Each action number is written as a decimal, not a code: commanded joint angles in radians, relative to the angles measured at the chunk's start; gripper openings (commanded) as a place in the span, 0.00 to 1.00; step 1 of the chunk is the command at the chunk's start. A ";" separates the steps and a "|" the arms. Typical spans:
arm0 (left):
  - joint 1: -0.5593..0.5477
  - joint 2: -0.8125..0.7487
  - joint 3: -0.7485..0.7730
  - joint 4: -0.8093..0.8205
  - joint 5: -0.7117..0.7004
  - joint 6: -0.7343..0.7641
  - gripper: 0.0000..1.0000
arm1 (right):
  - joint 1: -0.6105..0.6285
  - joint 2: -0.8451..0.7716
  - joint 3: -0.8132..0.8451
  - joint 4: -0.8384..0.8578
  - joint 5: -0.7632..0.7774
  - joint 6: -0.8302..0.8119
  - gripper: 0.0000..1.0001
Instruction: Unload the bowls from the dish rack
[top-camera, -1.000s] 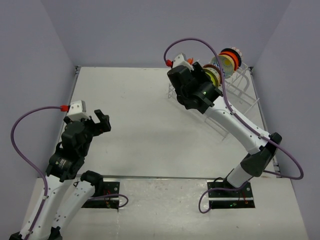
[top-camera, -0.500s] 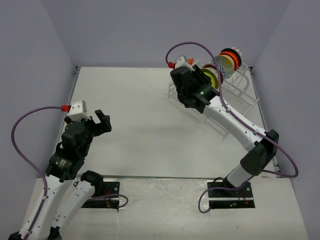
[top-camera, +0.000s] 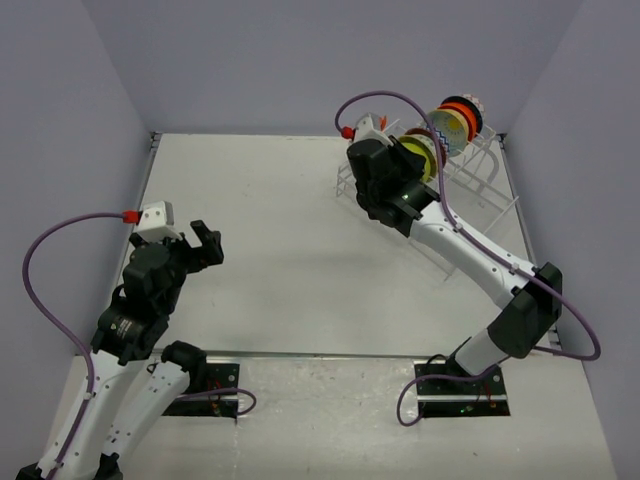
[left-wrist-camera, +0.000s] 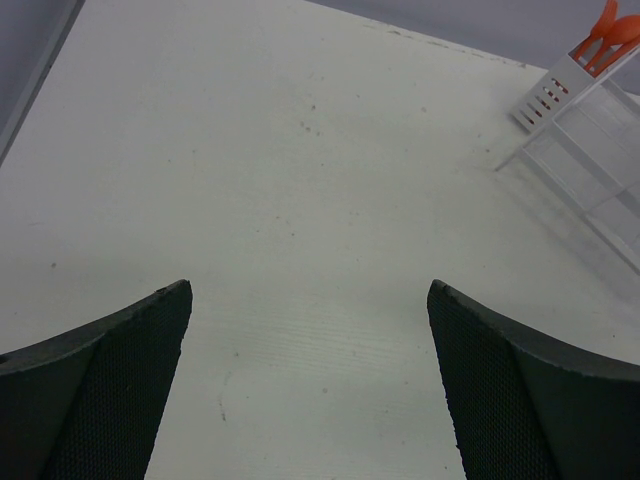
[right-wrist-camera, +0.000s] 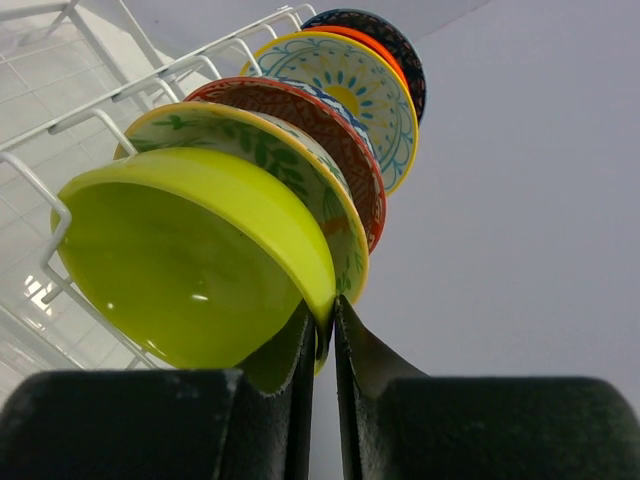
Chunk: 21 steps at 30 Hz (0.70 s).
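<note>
Several bowls stand on edge in a row in the white wire dish rack (right-wrist-camera: 120, 90) (top-camera: 480, 185). Nearest in the right wrist view is the lime green bowl (right-wrist-camera: 190, 260), then a floral one (right-wrist-camera: 290, 160), a red patterned one (right-wrist-camera: 320, 115), a yellow-centred one (right-wrist-camera: 350, 85) and a dark blue one (right-wrist-camera: 398, 45). My right gripper (right-wrist-camera: 325, 315) (top-camera: 405, 165) is shut on the lime green bowl's rim, one finger inside and one outside. My left gripper (left-wrist-camera: 308, 290) (top-camera: 203, 243) hangs open over bare table at the left, holding nothing.
The rack fills the table's back right corner, with a small utensil basket (left-wrist-camera: 545, 95) holding orange utensils (left-wrist-camera: 608, 40) at its left end. Grey walls close in the table on three sides. A purple cable loops over each arm.
My right gripper has shut onto the lime green bowl's rim and the arm has reached a little further towards the rack. The left arm has not moved.
</note>
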 joint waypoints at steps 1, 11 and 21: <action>-0.006 0.003 -0.007 0.042 0.013 0.002 1.00 | 0.004 -0.026 -0.037 0.132 -0.040 -0.042 0.04; -0.006 0.009 -0.007 0.042 0.014 0.002 1.00 | 0.007 -0.079 -0.094 0.318 -0.007 -0.193 0.00; -0.006 0.016 -0.007 0.042 0.009 0.002 1.00 | 0.027 -0.125 -0.097 0.386 0.003 -0.226 0.00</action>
